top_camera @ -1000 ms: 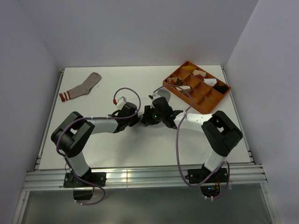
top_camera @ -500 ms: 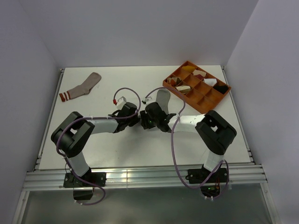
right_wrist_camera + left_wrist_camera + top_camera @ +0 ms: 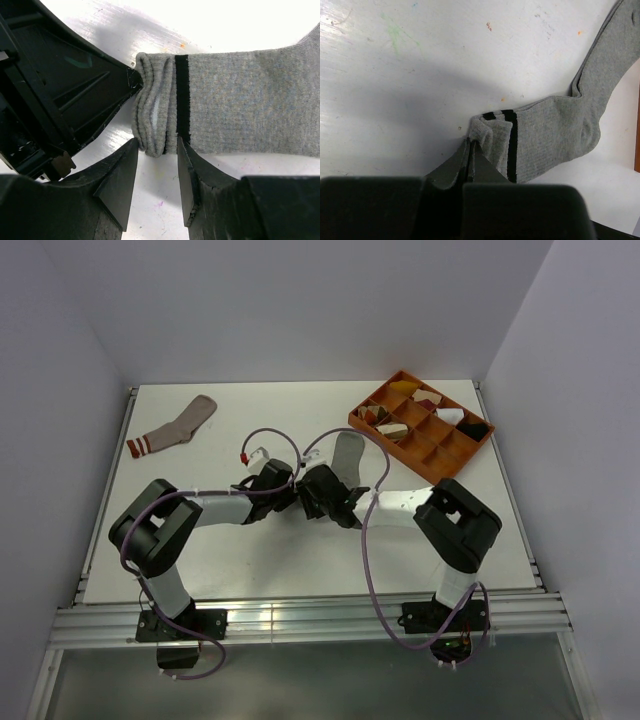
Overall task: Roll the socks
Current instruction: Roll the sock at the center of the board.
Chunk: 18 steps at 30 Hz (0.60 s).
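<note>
The right fingers (image 3: 117, 175) have come down and now stand parted astride the folded cuff of the grey sock (image 3: 348, 455) on the counter (image 3: 250, 560). The left fingers (image 3: 447, 172) pinch that cuff, clenched, so the first roll looks under way.

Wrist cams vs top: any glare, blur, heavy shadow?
Left wrist view: broad soft shadow across the white table; grey knit sock with dark cuff stripes sharp, left fingers dark and soft. Right wrist view: table blown out at top, knit crisp, right fingers underexposed. Top external view: even light, glare strip on metal rail.
</note>
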Available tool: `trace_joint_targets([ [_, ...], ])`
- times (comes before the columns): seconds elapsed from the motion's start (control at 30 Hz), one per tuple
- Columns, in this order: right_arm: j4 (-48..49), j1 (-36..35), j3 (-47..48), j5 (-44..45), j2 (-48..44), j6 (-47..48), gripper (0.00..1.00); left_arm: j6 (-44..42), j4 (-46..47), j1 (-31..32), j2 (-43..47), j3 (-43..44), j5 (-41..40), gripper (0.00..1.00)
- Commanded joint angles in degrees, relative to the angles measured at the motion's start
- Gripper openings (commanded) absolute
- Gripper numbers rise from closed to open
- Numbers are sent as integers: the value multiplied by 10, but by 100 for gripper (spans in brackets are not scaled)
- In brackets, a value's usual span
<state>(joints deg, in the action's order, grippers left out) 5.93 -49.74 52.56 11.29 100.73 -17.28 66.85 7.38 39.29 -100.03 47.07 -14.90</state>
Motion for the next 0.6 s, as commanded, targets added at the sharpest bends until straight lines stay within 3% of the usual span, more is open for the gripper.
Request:
trace_joint_targets([
  [0.0,31,-19,11,-10,4,9,45,-9,-54,5,-8,2,-5,0],
  [0.2,49,-12,8,-56,21,-11,34,-8,-46,5,-4,0,-2,0],
  [0.37,66,24,-12,-110,17,-59,12,-3,-33,5,11,-14,-6,0],
  [0.47,113,83,-52,-216,10,-124,0,0,-18,5,29,-29,-11,3],
  [0.57,145,137,-71,-285,23,-177,0,2,-11,5,40,-38,-14,8],
])
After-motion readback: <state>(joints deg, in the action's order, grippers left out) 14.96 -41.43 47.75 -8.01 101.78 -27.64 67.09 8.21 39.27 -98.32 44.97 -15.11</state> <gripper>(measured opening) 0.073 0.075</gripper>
